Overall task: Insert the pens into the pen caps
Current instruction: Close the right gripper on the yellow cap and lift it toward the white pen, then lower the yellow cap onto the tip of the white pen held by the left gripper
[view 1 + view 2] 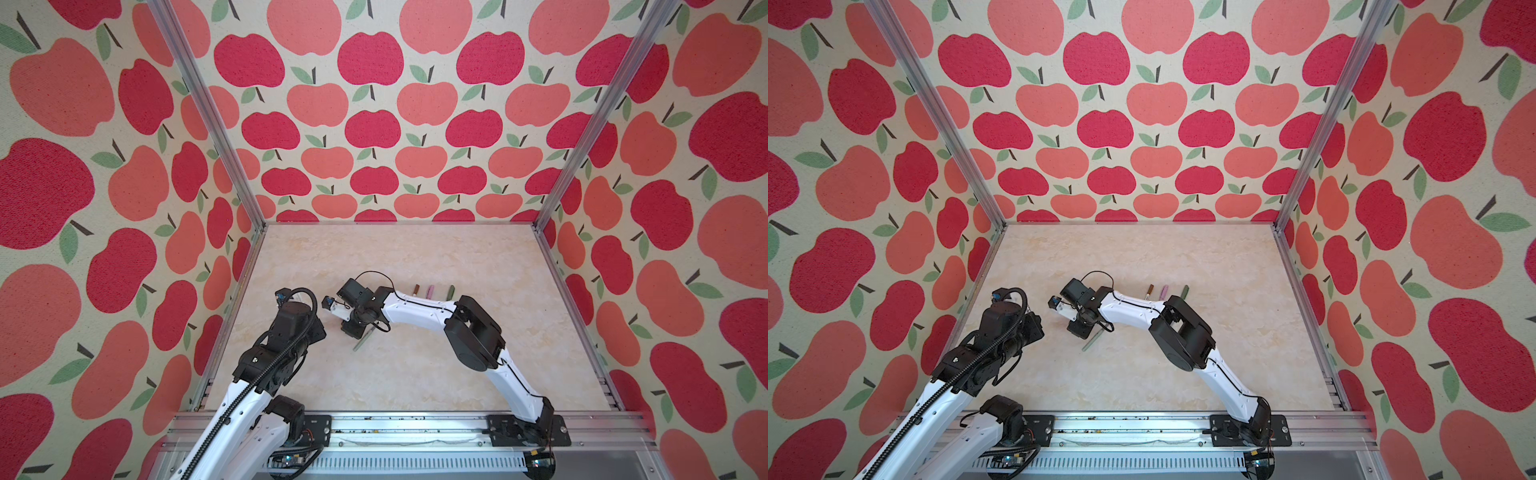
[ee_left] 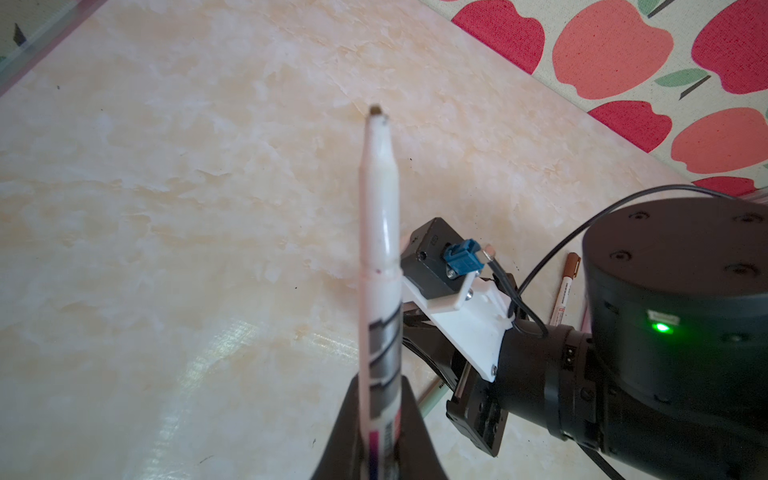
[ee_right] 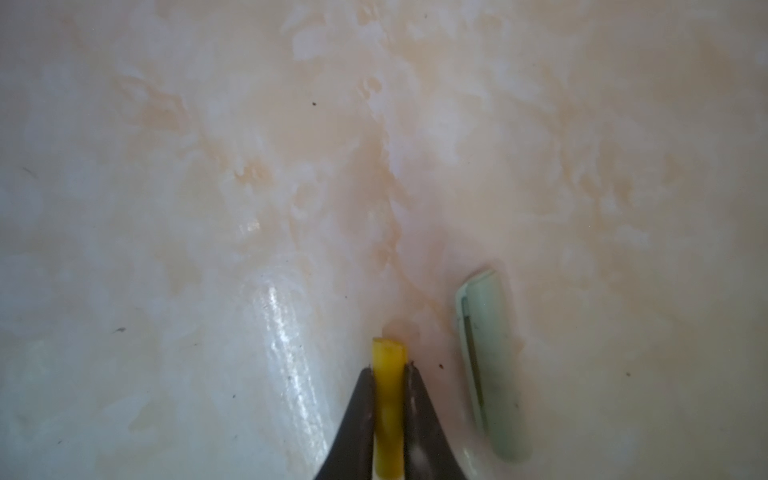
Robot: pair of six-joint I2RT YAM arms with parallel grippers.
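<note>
**Top views.** Both show you the table (image 1: pixel 415 374), with your left arm (image 1: pixel 266 365) near its left edge and your right arm (image 1: pixel 419 311) reaching across the middle, wrist bent down. A sage pen (image 1: pixel 360 344) lies aslant near the table's middle, its far end hidden under that wrist. Behind the right arm, three pens lie side by side but apart: a brown-capped pen (image 1: pixel 416 289), a pink pen (image 1: pixel 431 291) and a green pen (image 1: pixel 450 291).

**Left wrist view.** Your left gripper (image 2: pixel 380 386) is pinched on a white pen (image 2: pixel 380 249), low on its printed barrel. The dark tip points away from the fingers, clear of the table. Beyond it stands the right arm's wrist, with the brown-capped pen on the table behind.

**Right wrist view.** Your right gripper (image 3: pixel 388 370) is clamped on a yellow cap (image 3: pixel 388 353), whose end juts just past the fingertips, low over the table. Whether it touches the table you cannot tell. A pale green cap (image 3: pixel 490 365) with a clip lies flat just beside it, not touching
</note>
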